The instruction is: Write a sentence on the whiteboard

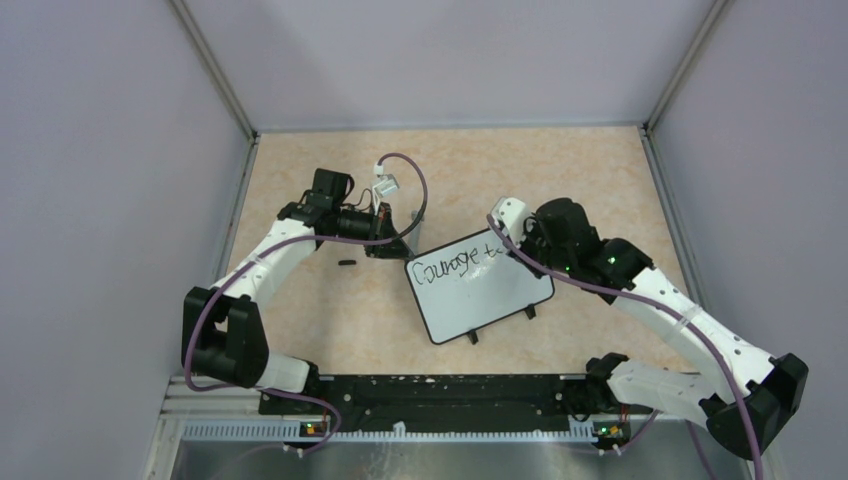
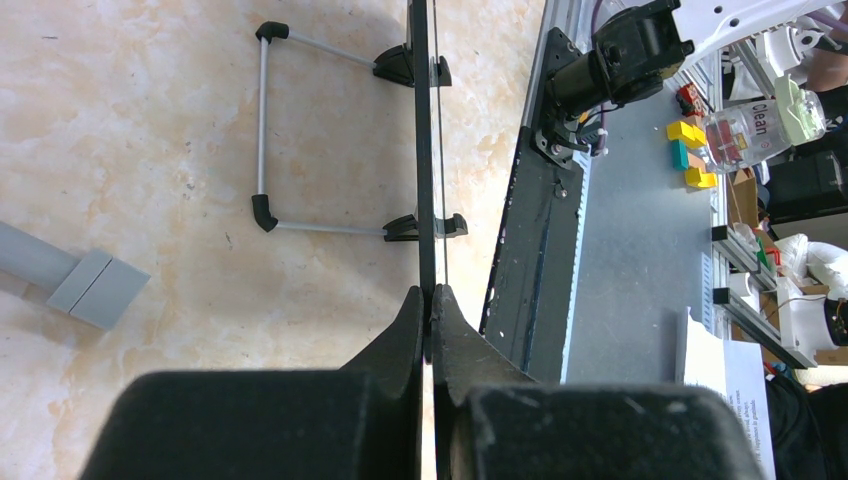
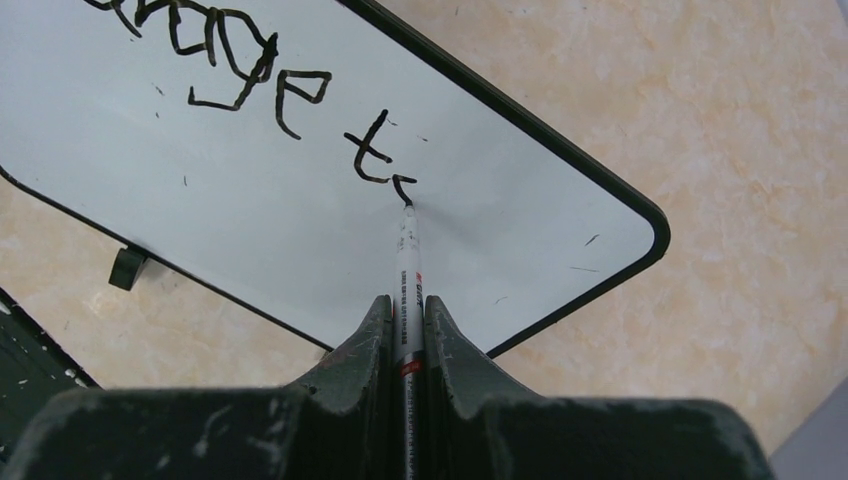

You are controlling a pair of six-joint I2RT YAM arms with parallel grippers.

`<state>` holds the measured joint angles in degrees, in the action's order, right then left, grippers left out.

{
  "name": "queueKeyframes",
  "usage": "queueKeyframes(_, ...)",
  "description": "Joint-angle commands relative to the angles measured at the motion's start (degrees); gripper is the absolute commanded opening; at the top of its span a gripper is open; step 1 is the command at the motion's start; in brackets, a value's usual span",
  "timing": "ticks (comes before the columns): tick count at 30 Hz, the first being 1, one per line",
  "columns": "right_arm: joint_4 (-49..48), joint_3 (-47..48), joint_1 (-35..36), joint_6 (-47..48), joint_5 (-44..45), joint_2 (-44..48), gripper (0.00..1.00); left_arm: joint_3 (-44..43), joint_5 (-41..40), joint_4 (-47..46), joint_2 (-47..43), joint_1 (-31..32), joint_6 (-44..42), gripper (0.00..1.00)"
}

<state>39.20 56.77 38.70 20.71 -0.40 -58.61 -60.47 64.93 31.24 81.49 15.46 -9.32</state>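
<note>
The whiteboard (image 1: 480, 290) stands tilted on its black feet in the middle of the table. It bears black writing (image 1: 452, 265), "Courage t" plus the start of another letter, in one line. My left gripper (image 1: 397, 245) is shut on the board's far left edge; the left wrist view shows the board edge-on (image 2: 424, 150) pinched between my left gripper's (image 2: 429, 300) fingers. My right gripper (image 3: 406, 310) is shut on a white marker (image 3: 407, 270). Its tip touches the board (image 3: 200, 220) just after the "t" (image 3: 368, 150). In the top view the right gripper (image 1: 512, 240) is at the board's upper right corner.
A small black cap (image 1: 347, 263) lies on the table left of the board. The board's wire stand (image 2: 265, 130) shows behind it. A black rail (image 1: 440, 390) runs along the near edge. Grey walls enclose the table. Coloured blocks (image 2: 688, 150) and a bottle (image 2: 750, 130) lie beyond the rail.
</note>
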Motion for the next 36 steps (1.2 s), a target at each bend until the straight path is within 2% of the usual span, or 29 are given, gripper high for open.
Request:
queueKeyframes(1,-0.1,1.4,-0.7,1.1,4.2,0.7,0.00,0.6,0.0,1.4,0.2,0.5,-1.2,0.00)
queueKeyframes(7,-2.0,2.8,-0.9,0.0,6.0,0.6,0.00,0.5,0.0,1.4,0.2,0.5,-1.1,0.00)
queueKeyframes(17,-3.0,5.1,-0.9,-1.2,3.2,-0.2,0.00,0.6,0.0,1.4,0.1,0.5,-1.3,0.00)
queueKeyframes(36,-1.9,2.8,-0.9,-1.0,-1.6,-1.3,0.00,0.7,-0.1,1.4,0.2,0.5,-1.3,0.00)
